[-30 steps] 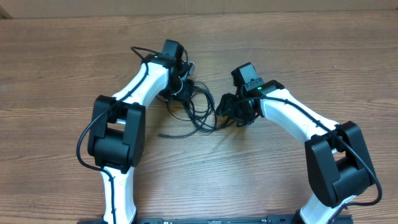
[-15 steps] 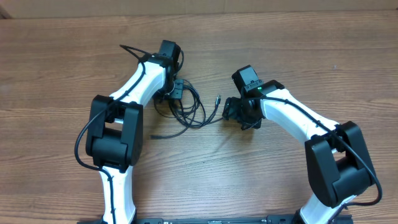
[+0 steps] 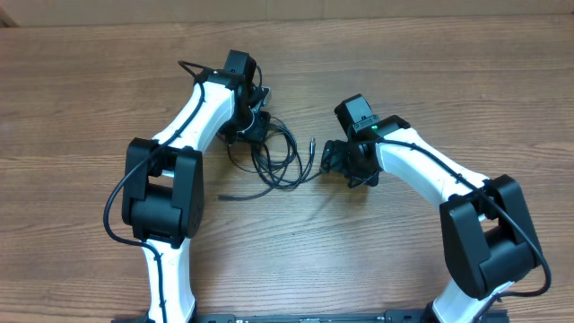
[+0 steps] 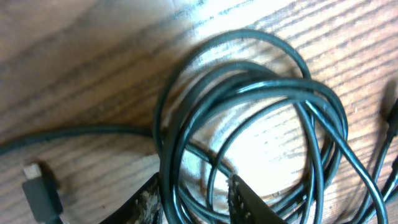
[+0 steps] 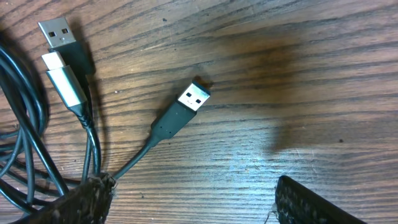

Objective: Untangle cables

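Overhead, the cables [image 3: 278, 160] lie as a loose black coil on the wooden table [image 3: 448, 72], between the two arms. The left gripper [image 3: 254, 126] sits on the coil's far left edge and the right gripper [image 3: 330, 160] just off its right side. From that height one thin tail [image 3: 224, 195] runs out of the coil toward the left arm's base, and a small tipped end [image 3: 313, 141] pokes out on the coil's right, but neither hand's state can be read. The left wrist view fills that in: several overlapping loops lie flat on the wood, and a bunch of strands passes straight down between the two fingers [image 4: 144, 205], which are opening around them. A black plug [image 4: 38, 190] lies to the left of the coil, its cord running back toward the loops. The right wrist view shows what the other two do not: the plug ends. A black USB plug [image 5: 193, 98] lies alone on bare wood beside the coil, its cord running down to the tip of one finger. A silver-cased plug [image 5: 62, 78] and a second USB plug [image 5: 57, 30] lie side by side against the coil's edge. Here the fingers [image 5: 74, 205] stand wide apart with bare wood between them, so this hand is released.
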### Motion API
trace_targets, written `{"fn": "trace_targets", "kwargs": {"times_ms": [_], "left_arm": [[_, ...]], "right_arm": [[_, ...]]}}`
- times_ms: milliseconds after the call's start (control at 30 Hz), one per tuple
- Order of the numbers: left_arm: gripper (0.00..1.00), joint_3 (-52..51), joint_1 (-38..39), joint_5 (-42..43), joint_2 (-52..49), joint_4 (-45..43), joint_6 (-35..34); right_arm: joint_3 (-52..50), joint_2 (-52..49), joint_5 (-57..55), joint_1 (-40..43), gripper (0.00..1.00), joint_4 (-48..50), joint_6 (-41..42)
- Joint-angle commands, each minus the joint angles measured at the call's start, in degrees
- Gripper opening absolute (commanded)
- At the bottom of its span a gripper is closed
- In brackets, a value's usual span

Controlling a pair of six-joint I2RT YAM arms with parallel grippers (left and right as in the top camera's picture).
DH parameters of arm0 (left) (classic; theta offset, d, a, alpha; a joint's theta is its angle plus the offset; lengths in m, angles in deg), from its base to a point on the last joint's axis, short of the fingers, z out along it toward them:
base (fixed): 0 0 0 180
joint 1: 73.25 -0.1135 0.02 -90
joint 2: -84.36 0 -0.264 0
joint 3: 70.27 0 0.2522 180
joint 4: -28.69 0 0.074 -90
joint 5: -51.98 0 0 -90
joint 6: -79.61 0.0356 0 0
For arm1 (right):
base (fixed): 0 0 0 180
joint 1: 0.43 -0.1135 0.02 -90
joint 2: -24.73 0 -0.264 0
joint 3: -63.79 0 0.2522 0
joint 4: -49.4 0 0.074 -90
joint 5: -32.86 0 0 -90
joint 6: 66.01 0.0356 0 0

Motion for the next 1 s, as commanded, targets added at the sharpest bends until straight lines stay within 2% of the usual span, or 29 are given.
{"fn": "trace_targets", "kwargs": {"times_ms": [0, 167, 367, 633, 733, 967], "left_arm": [[0.35, 1.1, 0.1, -1.2, -0.6, -2.9, -2.5], [0.37, 0.6, 0.3, -3.8, -0.7, -9.0, -3.7], [0.36, -1.9, 0.3, -8.4, -0.7, -9.5, -3.7], [0.37, -6.6, 0.2, -8.8, -0.7, -12.0, -3.7], [0.43, -7.8, 0.2, -8.7, -0.7, -10.8, -4.9], [0.42, -9.2, 0.2, -8.8, -0.7, -7.3, -6.7]], "right_arm": [[-0.4, 0.6, 0.6, -0.3, 0.82, -0.1, 0.0], [-0.4, 0.6, 0.9, -0.4, 0.82, 0.3, 0.0], [-0.4, 0.6, 2.3, -0.8, 0.82, 2.0, 0.0], [-0.4, 0.6, 2.3, -3.0, 0.82, 6.1, 0.0], [-0.4, 0.6, 1.5, -4.6, 0.82, 7.3, 0.0], [-0.4, 0.6, -2.8, -8.6, 0.82, 8.2, 1.9]]}}
